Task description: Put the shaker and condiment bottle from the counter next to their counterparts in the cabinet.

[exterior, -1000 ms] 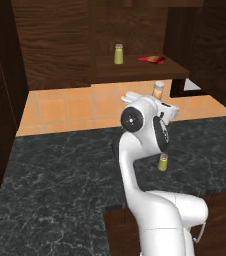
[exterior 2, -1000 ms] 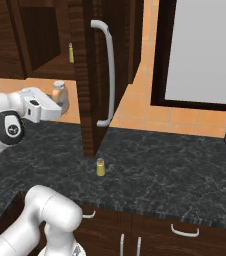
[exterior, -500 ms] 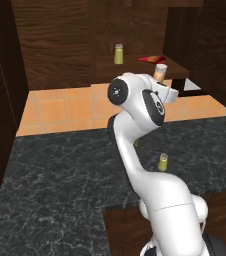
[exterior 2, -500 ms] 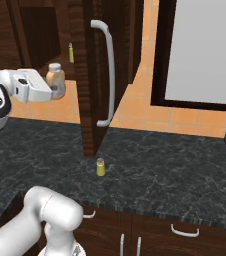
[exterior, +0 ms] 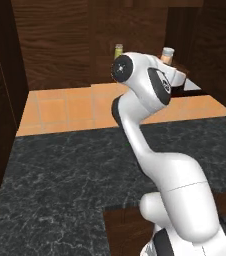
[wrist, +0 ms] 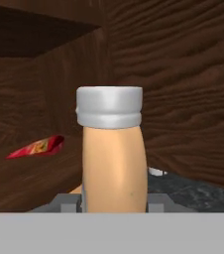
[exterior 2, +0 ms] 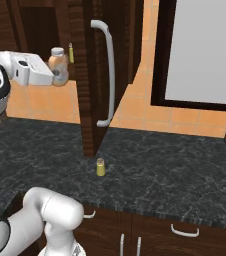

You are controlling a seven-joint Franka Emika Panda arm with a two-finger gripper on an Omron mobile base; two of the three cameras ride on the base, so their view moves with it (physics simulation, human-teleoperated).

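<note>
Black stone with white veining makes up the desk (exterior 2: 175, 175) closest to us, and on it, in the right base view, we see the small yellow-green shaker (exterior 2: 100, 167) standing upright just in front of the foot of the open cabinet door (exterior 2: 92, 75). Nothing touches it, and the arm is well above and to the left of it.

Higher up, we find the claw (exterior 2: 59, 75) closed on the peach bottle (exterior 2: 58, 61), gripping it low on its body so that the pale neck and white cap stand clear above the fingers. The bottle is upright. In the hand view we look straight at the bottle (wrist: 114, 163), its cap at mid-height, with the claw's grey pads pressed to either side of its base. From the left base view the bottle's cap (exterior: 168, 52) peeks out just behind the white wrist.

Farther in, the dark wood cabinet (exterior: 60, 45) stands open. On its shelf we see the second yellow-green shaker (exterior: 118, 51) upright, to the left of the held bottle. In the hand view a red packet (wrist: 35, 147) lies flat on the shelf board, to the left of the held bottle and beyond it.
</note>
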